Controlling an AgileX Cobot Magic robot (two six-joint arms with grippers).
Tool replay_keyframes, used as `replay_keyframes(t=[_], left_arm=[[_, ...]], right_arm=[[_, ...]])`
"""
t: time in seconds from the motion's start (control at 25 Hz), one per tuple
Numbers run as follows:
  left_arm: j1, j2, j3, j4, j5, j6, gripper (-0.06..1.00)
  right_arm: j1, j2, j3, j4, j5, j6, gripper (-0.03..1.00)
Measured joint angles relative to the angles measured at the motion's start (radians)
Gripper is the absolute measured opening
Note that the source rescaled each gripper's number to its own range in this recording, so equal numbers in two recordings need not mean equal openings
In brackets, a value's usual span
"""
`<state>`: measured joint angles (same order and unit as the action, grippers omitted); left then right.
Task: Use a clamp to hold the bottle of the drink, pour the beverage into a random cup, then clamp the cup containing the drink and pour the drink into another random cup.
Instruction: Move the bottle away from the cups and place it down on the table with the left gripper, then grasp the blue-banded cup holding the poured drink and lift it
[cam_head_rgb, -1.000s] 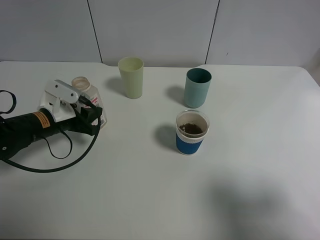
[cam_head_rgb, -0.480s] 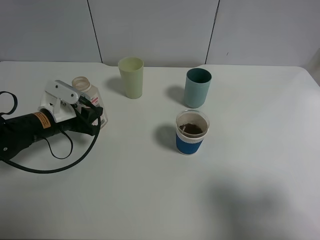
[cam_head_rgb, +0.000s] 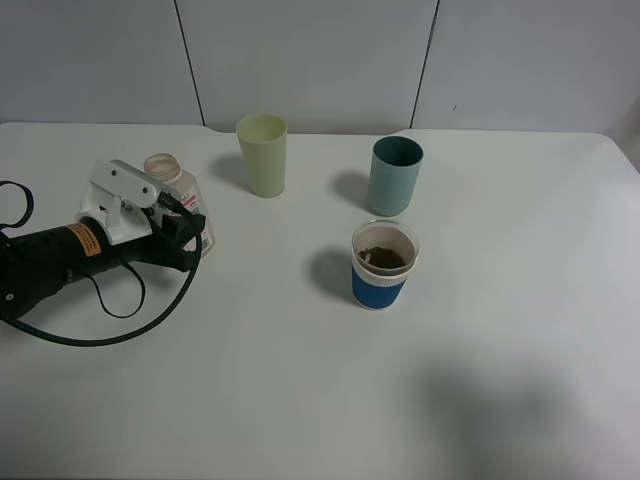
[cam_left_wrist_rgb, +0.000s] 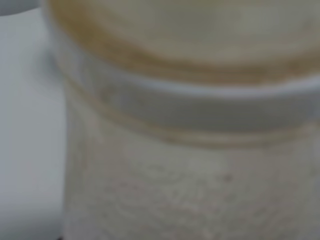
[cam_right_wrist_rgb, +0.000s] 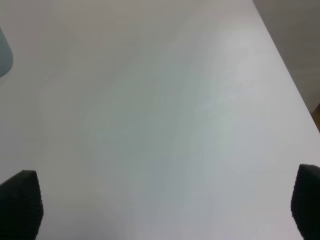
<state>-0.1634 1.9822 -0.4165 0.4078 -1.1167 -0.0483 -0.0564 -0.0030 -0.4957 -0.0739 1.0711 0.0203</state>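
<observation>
Exterior high view: the left gripper (cam_head_rgb: 187, 234) is clamped on the bottle (cam_head_rgb: 176, 186), which stands uncapped on the left part of the white table (cam_head_rgb: 500, 350); the blue-and-white cup (cam_head_rgb: 384, 265) stands near the middle of the table, well apart from the bottle, with something dark inside; the teal cup (cam_head_rgb: 395, 176) stands just behind it, apart from it; the yellow-green cup (cam_head_rgb: 262, 154) stands further left along the back, between the bottle and the teal cup. Left wrist view: the bottle (cam_left_wrist_rgb: 190, 165) fills the picture, blurred. Right wrist view: the right gripper (cam_right_wrist_rgb: 163, 200) hangs above bare table, its black fingertips (cam_right_wrist_rgb: 21, 202) spread wide apart, holding nothing.
</observation>
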Motion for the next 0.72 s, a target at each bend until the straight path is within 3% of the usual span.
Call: replay_keyframes(t=[0.16, 0.24, 0.28, 0.4, 0.44, 0.52, 0.72], left_arm=[[0.000, 0.000, 0.000, 0.000, 0.000, 0.000, 0.03], [0.000, -0.001, 0.000, 0.000, -0.001, 0.002, 0.08], [0.000, -0.002, 0.000, 0.000, 0.002, 0.003, 0.18], [0.000, -0.019, 0.000, 0.000, 0.018, 0.002, 0.77], [0.000, -0.030, 0.000, 0.000, 0.018, -0.004, 0.87], [0.000, -0.053, 0.000, 0.000, 0.018, -0.008, 0.96], [0.000, -0.113, 0.014, 0.000, 0.029, -0.009, 0.99]], right_arm=[[0.000, 0.000, 0.000, 0.000, 0.000, 0.000, 1.00], [0.000, 0.000, 0.000, 0.000, 0.000, 0.000, 1.00], [0.000, 0.000, 0.000, 0.000, 0.000, 0.000, 1.00], [0.000, 0.000, 0.000, 0.000, 0.000, 0.000, 1.00], [0.000, 0.000, 0.000, 0.000, 0.000, 0.000, 1.00], [0.000, 0.000, 0.000, 0.000, 0.000, 0.000, 1.00], [0.000, 0.000, 0.000, 0.000, 0.000, 0.000, 1.00]])
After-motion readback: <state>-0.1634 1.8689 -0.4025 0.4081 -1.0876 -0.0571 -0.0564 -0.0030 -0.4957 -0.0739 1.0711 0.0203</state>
